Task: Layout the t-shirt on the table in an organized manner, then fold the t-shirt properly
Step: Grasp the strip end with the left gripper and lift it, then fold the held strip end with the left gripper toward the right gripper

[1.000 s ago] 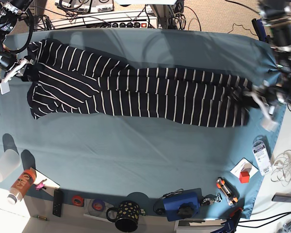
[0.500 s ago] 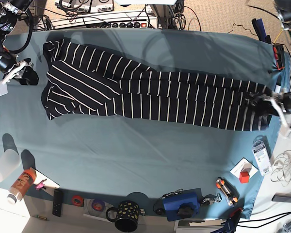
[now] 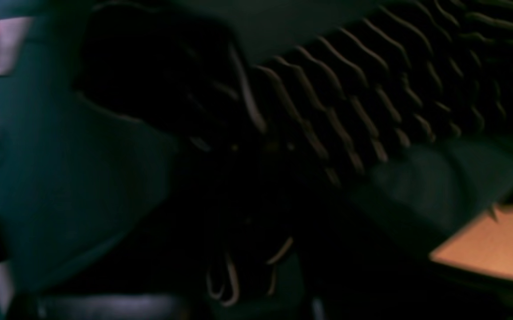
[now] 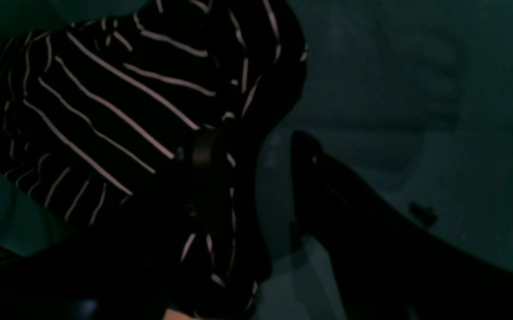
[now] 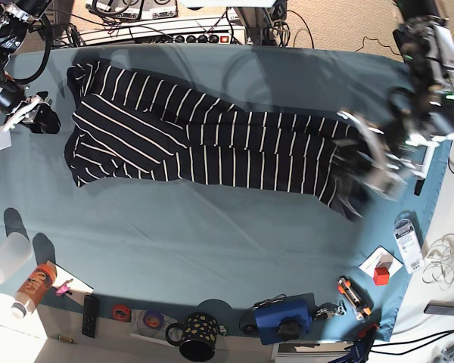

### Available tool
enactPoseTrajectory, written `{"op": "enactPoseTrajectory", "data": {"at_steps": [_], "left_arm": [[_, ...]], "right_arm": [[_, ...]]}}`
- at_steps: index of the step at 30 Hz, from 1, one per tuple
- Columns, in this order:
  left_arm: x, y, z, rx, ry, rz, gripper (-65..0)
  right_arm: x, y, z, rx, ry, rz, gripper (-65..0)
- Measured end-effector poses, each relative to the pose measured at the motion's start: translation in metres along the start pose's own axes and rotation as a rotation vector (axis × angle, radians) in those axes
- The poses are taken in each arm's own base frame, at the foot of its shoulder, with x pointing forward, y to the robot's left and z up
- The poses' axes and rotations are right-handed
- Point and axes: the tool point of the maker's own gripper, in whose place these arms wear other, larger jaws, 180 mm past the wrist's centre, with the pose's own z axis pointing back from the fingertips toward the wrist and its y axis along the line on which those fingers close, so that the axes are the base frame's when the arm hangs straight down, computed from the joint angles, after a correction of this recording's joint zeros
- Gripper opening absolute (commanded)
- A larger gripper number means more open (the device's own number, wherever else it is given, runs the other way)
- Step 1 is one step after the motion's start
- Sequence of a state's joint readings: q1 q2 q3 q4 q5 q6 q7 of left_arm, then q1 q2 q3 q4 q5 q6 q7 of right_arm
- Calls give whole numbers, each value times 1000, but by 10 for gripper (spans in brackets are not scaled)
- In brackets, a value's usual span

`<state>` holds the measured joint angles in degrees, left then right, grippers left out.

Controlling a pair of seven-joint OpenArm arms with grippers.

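Note:
The dark striped t-shirt [image 5: 212, 144] lies stretched in a long band across the far half of the teal table [image 5: 212, 242]. My left gripper [image 5: 365, 162], blurred with motion, is at the shirt's right end, which is bunched up and lifted; it looks shut on the fabric. The left wrist view shows dark striped cloth [image 3: 349, 89] gathered close to the camera. My right gripper [image 5: 39, 115] is open just left of the shirt's left end. In the right wrist view its fingers [image 4: 318, 178] stand apart over bare table, with the shirt [image 4: 105, 89] beside the left finger.
Along the near edge stand a clear cup [image 5: 7, 257], an orange can [image 5: 34, 286], a remote [image 5: 91, 315], a spotted black mug [image 5: 199, 335] and a blue box [image 5: 282, 319]. A red cube on white card [image 5: 381, 274] lies near right. Cables and a power strip [image 5: 174, 34] run behind.
The left gripper first pulled the shirt rightward away from the right gripper, then swung back left, bunching the right end. The right gripper stayed put and holds nothing.

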<state>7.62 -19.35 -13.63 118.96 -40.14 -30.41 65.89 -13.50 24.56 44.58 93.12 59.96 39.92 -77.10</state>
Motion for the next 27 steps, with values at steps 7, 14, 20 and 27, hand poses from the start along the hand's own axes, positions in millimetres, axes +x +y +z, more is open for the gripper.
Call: {"op": "enactPoseTrajectory", "data": {"at_steps": [7, 14, 20, 27], "left_arm": [[6, -42, -48, 46, 72, -118, -650], [34, -104, -87, -48, 27, -152, -650], [43, -132, -119, -74, 63, -164, -650], [20, -158, -155, -133, 236, -192, -650]], "right_arm": [[-5, 4, -4, 12, -3, -18, -409], [-7, 6, -6, 17, -4, -27, -409], [-7, 6, -6, 17, -4, -26, -409], [-7, 6, -6, 17, -4, -27, -409]]}}
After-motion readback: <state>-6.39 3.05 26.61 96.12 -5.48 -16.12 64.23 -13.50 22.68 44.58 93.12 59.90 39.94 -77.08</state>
